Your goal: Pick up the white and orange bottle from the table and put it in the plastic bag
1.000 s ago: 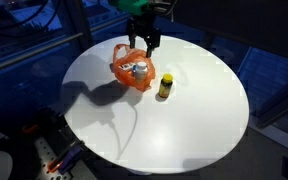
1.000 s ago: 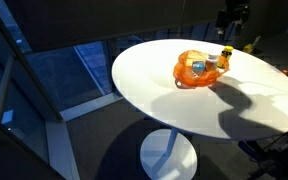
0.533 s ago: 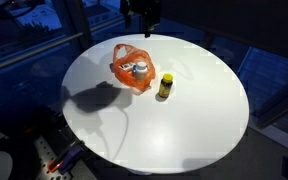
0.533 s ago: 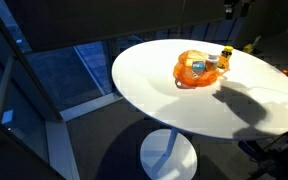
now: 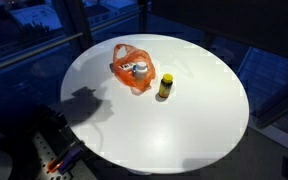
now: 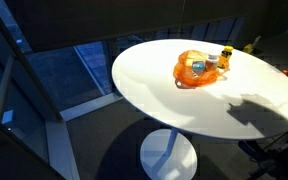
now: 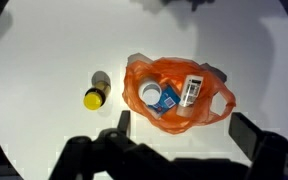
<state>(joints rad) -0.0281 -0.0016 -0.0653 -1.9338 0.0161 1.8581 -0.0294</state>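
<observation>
Bottle (image 7: 194, 90) already in bag (image 7: 220, 106), straight below wide-open, empty fingers (image 7: 247, 131); long axis crosses finger line.

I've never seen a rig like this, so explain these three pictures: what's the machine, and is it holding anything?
It is a robot arm with a two-fingered gripper. Two pictures come from cameras beside the round white table; the third looks down from the arm's wrist, its dark fingers at the bottom edge. On the table lies an orange plastic bag with a white bottle inside; beside it stands a small yellow-capped jar. The gripper is open and holds nothing.
</observation>
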